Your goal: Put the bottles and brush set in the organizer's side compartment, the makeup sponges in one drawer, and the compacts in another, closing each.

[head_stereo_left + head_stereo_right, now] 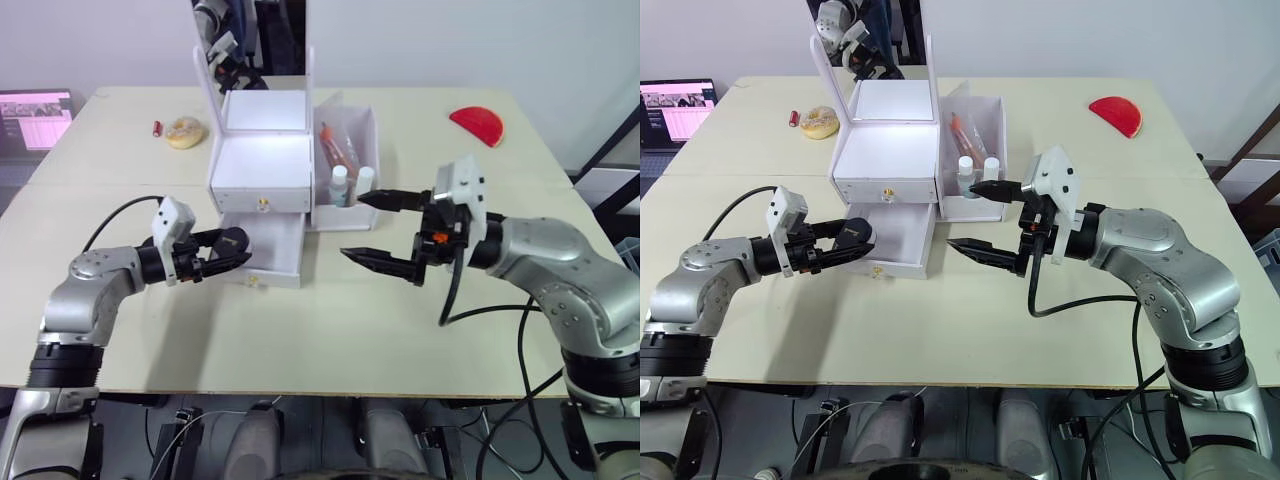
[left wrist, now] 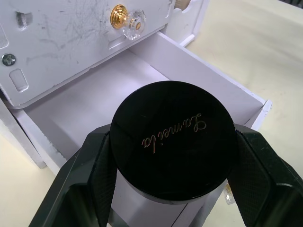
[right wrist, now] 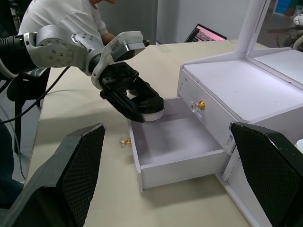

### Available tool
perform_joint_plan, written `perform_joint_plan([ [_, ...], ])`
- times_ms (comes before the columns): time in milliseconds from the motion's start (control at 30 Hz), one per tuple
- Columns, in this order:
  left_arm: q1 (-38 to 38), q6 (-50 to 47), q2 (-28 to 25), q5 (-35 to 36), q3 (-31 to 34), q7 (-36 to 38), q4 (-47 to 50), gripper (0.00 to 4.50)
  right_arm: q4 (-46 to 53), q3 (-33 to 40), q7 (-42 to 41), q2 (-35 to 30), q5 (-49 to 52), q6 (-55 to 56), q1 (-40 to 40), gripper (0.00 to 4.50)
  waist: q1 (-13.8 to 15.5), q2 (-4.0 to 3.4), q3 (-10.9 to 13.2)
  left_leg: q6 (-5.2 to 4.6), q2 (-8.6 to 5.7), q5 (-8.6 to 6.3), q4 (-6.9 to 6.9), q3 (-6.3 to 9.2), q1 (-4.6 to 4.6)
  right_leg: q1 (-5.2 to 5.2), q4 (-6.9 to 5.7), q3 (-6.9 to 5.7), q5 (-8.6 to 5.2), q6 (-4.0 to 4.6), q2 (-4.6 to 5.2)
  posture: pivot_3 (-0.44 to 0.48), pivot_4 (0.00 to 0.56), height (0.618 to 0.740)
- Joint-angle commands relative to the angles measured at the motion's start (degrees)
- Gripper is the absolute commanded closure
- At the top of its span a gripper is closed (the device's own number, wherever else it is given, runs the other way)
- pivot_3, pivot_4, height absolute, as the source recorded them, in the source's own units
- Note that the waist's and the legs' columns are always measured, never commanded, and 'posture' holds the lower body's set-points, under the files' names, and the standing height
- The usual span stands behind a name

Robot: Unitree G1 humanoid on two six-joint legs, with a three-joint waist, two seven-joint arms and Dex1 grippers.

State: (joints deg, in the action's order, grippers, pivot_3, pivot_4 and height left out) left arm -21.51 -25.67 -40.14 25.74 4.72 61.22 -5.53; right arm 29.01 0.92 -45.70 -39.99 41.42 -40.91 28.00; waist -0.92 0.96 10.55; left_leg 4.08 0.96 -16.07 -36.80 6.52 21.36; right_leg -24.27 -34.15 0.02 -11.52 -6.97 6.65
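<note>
Our left hand [image 1: 228, 250] pinches a round black compact [image 2: 173, 144] between its two fingers, holding it over the near left edge of the organizer's [image 1: 262, 160] open lower drawer [image 1: 268, 250]. We see gold script lettering across the compact's lid in the left wrist view, and the drawer's bare white floor lies beneath it. A gold knob [image 2: 125, 19] with a clear tip sits on the shut upper drawer [image 1: 262, 198] just above the open one; the lower drawer's own small gold knob [image 1: 254, 281] points toward us on the desk [image 1: 330, 330].

Our right hand [image 1: 385, 230] hovers to the right of the drawer, above the desk, with its fingers spread wide and nothing between them. One fingertip reaches near the front of the side compartment [image 1: 345, 165], where two white-capped bottles [image 1: 341, 186] stand upright with an orange-toned packet [image 1: 335, 150] lying behind them.

Farther back on the desk we see a pale round donut [image 1: 185, 131] beside a small red item [image 1: 157, 127], and a red half-round object [image 1: 478, 124] well apart on the right. A laptop screen [image 1: 35, 118] shows off the left edge.
</note>
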Motion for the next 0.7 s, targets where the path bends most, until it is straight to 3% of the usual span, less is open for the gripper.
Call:
perform_joint_plan([
  [33, -0.39, -0.5, -0.99, -0.93, 0.12, -0.46, -0.18, 1.82, 2.11, 1.75, 0.29, -0.22, 1.04, 0.24, 0.34, 0.0, -0.01, 0.0, 0.0, 0.0, 0.0, 0.0, 0.0, 0.0, 0.0, 0.0, 0.0, 0.0, 0.0, 0.0, 0.0, 0.0, 0.15, 0.739],
  [167, -0.81, -0.88, -0.99, -0.87, 0.54, -0.84, -0.32, 1.82, 1.86, 1.62, 0.39, -0.29, 0.91, 0.41, 0.54, 0.0, 0.02, 0.0, 0.0, 0.0, 0.0, 0.0, 0.0, 0.0, 0.0, 0.0, 0.0, 0.0, 0.0, 0.0, 0.0, 0.0, 0.15, 0.739],
  [200, -0.84, -0.94, -0.98, -0.83, 0.63, -0.88, -0.27, 0.78, 1.82, 1.61, 0.4, -0.31, 0.89, 0.44, 0.57, 0.0, 0.03, 0.0, 0.0, 0.0, 0.0, 0.0, 0.0, 0.0, 0.0, 0.0, 0.0, 0.0, 0.0, 0.0, 0.0, 0.0, 0.15, 0.739],
  [267, -0.84, -1.02, -0.97, -0.8, 0.73, -0.99, -0.17, 0.03, 1.75, 1.61, 0.42, -0.28, 0.9, 0.47, 0.65, 0.0, 0.05, 0.0, 0.0, 0.0, 0.0, 0.0, 0.0, 0.0, 0.0, 0.0, -0.01, 0.0, 0.0, 0.0, 0.0, 0.0, 0.15, 0.739],
  [700, -1.39, -6.16, -1.77, 3.64, 4.79, -2.22, 3.55, 0.03, 1.06, 1.17, 0.15, -0.11, 0.6, 0.66, 1.29, 0.0, -0.12, 0.0, 0.0, 0.0, 0.0, 0.0, 0.0, 0.01, 0.0, 0.0, -0.01, 0.0, 0.0, 0.0, 0.0, 0.0, 0.15, 0.739],
])
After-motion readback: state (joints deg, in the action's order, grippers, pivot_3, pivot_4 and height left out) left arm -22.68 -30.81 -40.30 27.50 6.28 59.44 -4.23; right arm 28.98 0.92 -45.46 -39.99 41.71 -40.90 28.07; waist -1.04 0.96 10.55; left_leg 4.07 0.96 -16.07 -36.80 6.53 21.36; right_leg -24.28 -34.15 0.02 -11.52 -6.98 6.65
